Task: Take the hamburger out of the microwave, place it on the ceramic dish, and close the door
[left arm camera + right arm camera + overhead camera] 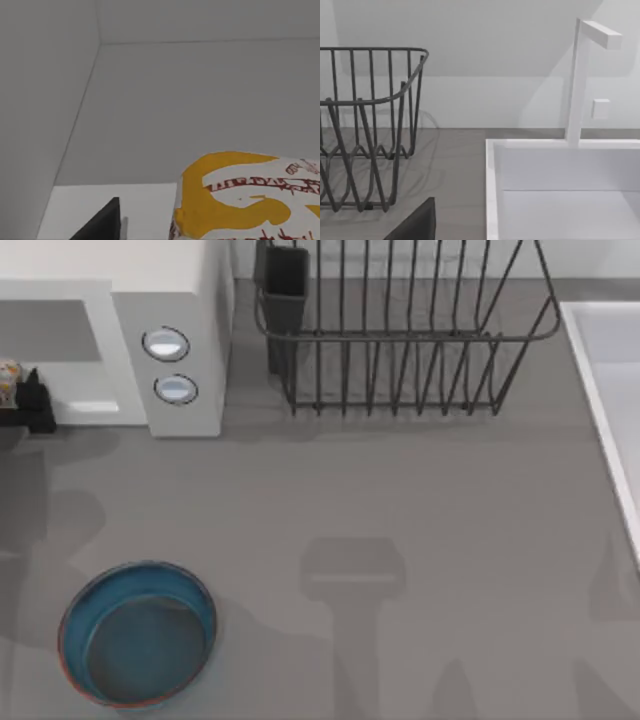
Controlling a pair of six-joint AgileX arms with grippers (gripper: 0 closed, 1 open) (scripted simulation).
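Far left of the table, the left gripper (22, 400) reaches into the microwave (170, 330), hamburger (8, 375) touching its fingertips; whether the fingers have closed on it, I cannot tell. Retrieval is the step in hand (door swung open, presumably). Next: secure it, draw out, carry to the ceramic dish (75, 605) near the front-left. Right arm idles by the sink (492, 165).

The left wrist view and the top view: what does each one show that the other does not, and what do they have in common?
The left wrist view alone gives the microwave's white inner walls and the red print on the hamburger's wrapper. The top view alone gives the ceramic dish on the table, the two knobs and the dark wire rack. Both show the hamburger and a dark finger of the left gripper beside it.
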